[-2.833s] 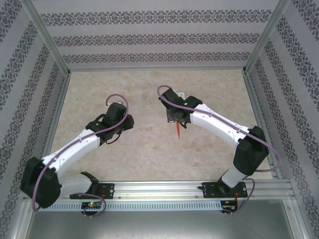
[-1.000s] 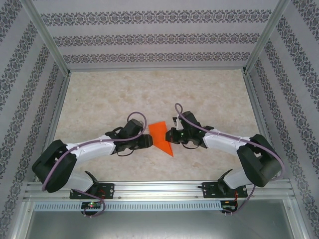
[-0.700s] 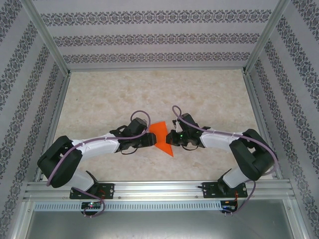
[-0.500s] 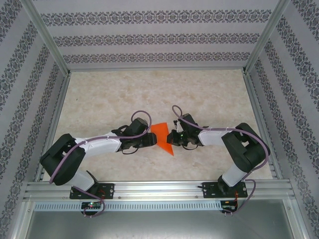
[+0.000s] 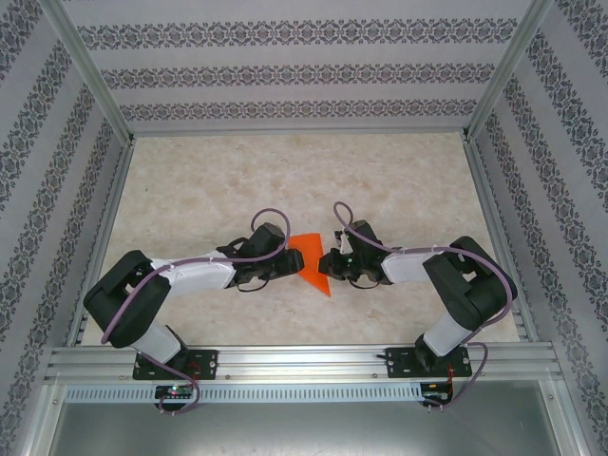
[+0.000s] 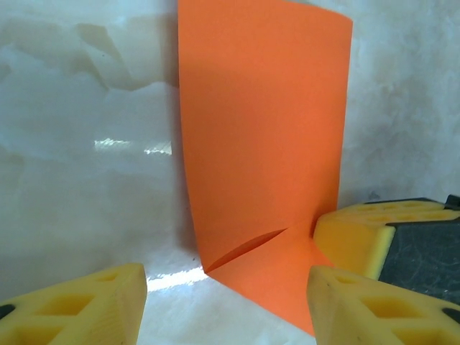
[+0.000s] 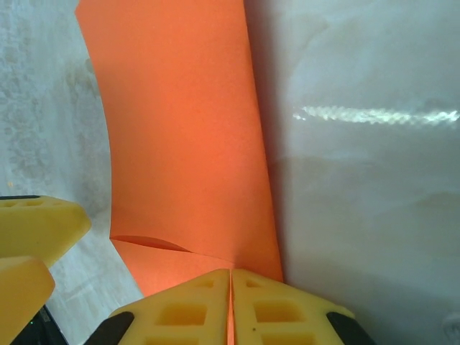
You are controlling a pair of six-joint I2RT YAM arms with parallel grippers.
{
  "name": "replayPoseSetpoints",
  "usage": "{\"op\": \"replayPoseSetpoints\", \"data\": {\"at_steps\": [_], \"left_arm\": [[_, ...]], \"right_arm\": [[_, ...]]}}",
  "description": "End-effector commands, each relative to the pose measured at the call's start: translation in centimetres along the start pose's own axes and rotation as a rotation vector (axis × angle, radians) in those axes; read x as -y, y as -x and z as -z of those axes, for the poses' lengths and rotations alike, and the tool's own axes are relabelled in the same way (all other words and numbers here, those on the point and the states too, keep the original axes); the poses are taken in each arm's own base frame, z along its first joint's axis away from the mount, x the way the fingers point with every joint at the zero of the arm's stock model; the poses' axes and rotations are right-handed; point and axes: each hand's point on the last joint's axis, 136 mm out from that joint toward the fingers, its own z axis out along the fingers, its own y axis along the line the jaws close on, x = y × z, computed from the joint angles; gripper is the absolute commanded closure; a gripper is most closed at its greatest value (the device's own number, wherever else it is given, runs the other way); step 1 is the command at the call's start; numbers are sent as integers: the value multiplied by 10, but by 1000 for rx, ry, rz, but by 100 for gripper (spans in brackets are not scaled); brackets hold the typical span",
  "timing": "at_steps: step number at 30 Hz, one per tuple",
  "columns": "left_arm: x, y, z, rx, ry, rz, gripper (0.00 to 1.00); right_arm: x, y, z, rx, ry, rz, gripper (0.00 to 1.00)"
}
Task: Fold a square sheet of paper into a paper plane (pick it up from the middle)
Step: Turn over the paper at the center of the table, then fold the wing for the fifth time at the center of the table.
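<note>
Folded square sheet of paper (image 5: 312, 261) on counter (image 5: 285, 180), midway between left and right edges, closer to near edge; one flap flat, other raised. Left gripper (image 5: 291, 264) just left of it, right gripper (image 5: 329, 264) touching its right side

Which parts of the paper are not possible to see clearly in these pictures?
Top view: paper folds, too small; its sides hidden under the left gripper and right gripper.
Left wrist: paper's top, cut off by the frame edge.
Right wrist: paper's near edge, hidden between the right gripper's shut fingers.

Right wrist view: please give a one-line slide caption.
The right gripper pinches the creased orange paper over the pale table.
</note>
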Motion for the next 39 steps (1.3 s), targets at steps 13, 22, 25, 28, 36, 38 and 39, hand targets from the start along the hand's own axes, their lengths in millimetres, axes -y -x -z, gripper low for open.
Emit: {"op": "replayPoseSetpoints", "data": {"at_steps": [13,22,25,28,36,38,39], "left_arm": [[22,4,-23,-4,-95,54,42],[41,9,-26,-8,-193,44,45],[38,7,-29,-13,-192,57,47],[41,4,-30,-25,-225,71,48],[45,7,-25,-13,-233,72,52],[49,7,-25,-17,-254,63,53],[53,7,-25,-24,-274,58,53]], "right_arm": [[27,4,-2,81,-46,-112,90],[29,4,-7,78,-55,-144,90],[29,5,-8,78,-60,-143,90],[28,6,-6,81,-57,-137,90],[28,5,-1,97,-56,-128,89],[28,5,0,99,-50,-129,89],[26,6,0,98,-44,-126,89]]}}
